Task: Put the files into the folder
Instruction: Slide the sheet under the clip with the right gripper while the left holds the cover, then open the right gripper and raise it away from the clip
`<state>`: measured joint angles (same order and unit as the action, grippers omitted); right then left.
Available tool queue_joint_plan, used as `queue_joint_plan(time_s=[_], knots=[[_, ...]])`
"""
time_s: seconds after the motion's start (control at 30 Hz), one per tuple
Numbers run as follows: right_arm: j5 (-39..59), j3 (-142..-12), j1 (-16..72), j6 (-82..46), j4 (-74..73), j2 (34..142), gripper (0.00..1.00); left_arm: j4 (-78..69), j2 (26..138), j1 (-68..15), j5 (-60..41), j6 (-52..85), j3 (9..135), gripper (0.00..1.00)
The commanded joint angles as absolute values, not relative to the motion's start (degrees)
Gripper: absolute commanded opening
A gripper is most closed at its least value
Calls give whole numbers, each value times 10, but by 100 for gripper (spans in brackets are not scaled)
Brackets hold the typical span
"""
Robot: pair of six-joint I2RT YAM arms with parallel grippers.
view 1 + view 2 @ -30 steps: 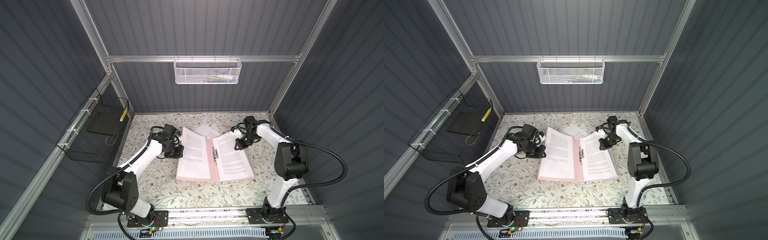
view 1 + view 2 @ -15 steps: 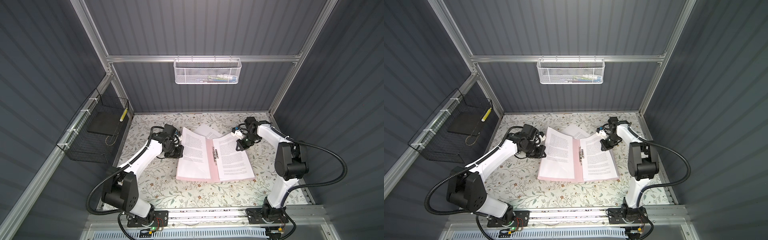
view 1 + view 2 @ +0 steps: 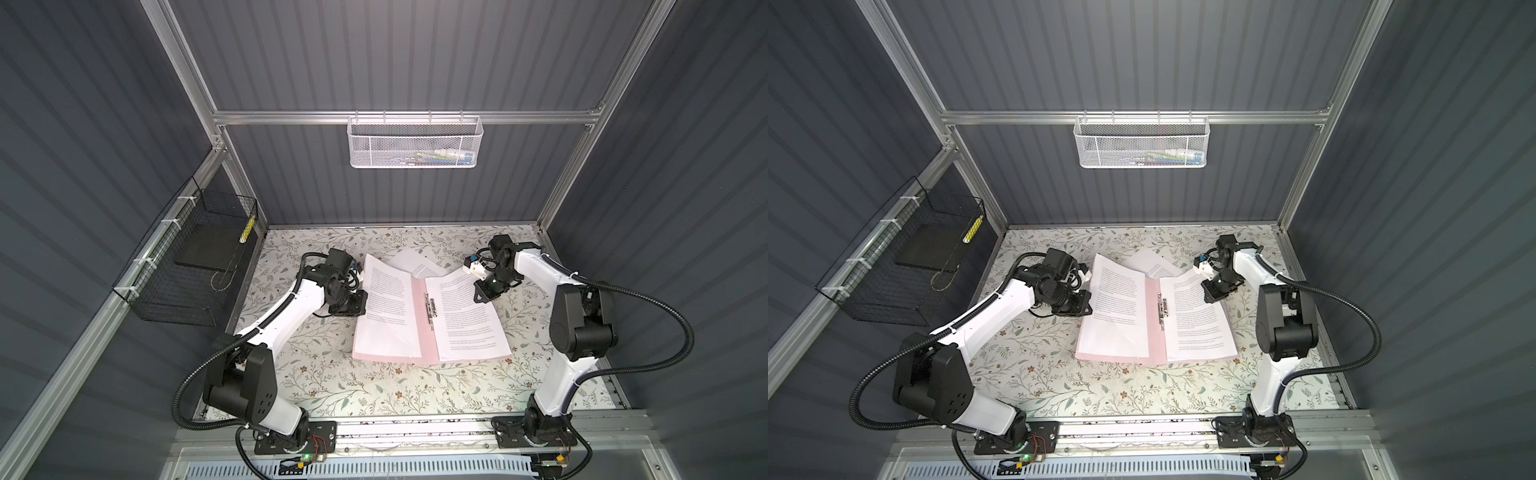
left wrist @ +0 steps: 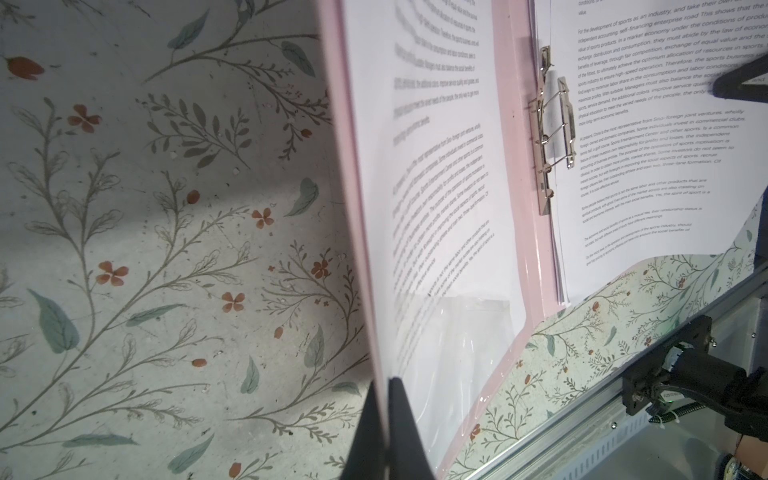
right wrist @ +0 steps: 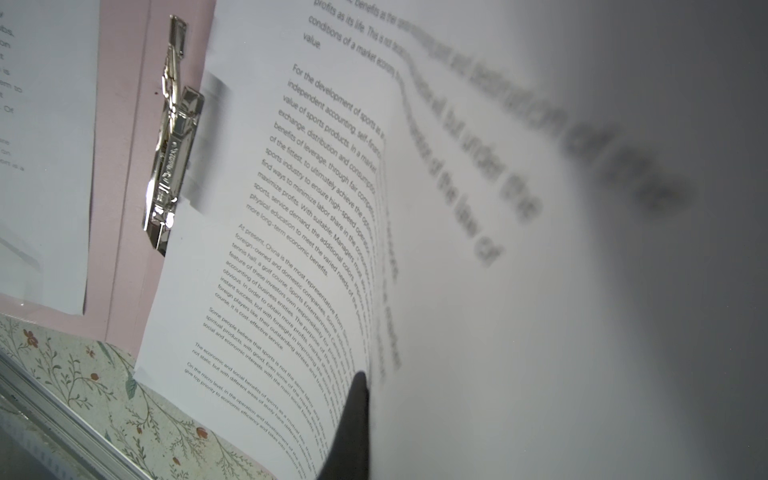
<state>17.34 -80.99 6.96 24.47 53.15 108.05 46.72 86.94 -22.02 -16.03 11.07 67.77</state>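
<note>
White-shelled arms (image 3: 282, 316), black joints (image 3: 245, 386), ribbed black cables (image 3: 178, 399), black base plates (image 3: 295, 436)

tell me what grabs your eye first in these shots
The open pink folder mid-table, printed sheets on both halves and a metal clip at its spine, stands out against the floral table. The left tool pinches its raised left cover edge, while the right tool grips a far corner of the sheets on the right. A white mesh basket hangs on the back rail.

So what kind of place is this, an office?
No, probably a robot test booth: a left arm and right arm bolted to a rail, grey panel walls on a metal frame, and a white mesh basket hung over a flowery table.
</note>
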Motion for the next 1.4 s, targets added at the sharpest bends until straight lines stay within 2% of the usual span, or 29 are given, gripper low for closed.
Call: queue_joint_plan(time_s=[0.0, 0.6, 0.77, 0.87, 0.9, 0.93, 0.97, 1.1, 1.37], knots=[[181, -802, 77, 253, 530, 1074, 0, 475, 859, -216, -147, 99, 669, 2], [187, -805, 80, 226, 529, 1084, 0, 474, 858, -214, -151, 98, 668, 3], [216, -799, 80, 218, 522, 1083, 2, 472, 856, -214, -153, 99, 667, 5], [213, -798, 80, 215, 521, 1084, 10, 473, 857, -214, -152, 98, 666, 6], [209, -797, 80, 213, 522, 1083, 23, 473, 856, -214, -152, 98, 667, 6], [205, -796, 80, 211, 520, 1081, 94, 472, 856, -214, -152, 99, 666, 6], [203, -792, 80, 209, 517, 1078, 99, 472, 857, -214, -153, 99, 665, 7], [199, -792, 80, 203, 515, 1073, 99, 472, 856, -214, -153, 99, 666, 7], [90, -777, 72, 159, 474, 1059, 99, 471, 852, -214, -151, 98, 664, 8]])
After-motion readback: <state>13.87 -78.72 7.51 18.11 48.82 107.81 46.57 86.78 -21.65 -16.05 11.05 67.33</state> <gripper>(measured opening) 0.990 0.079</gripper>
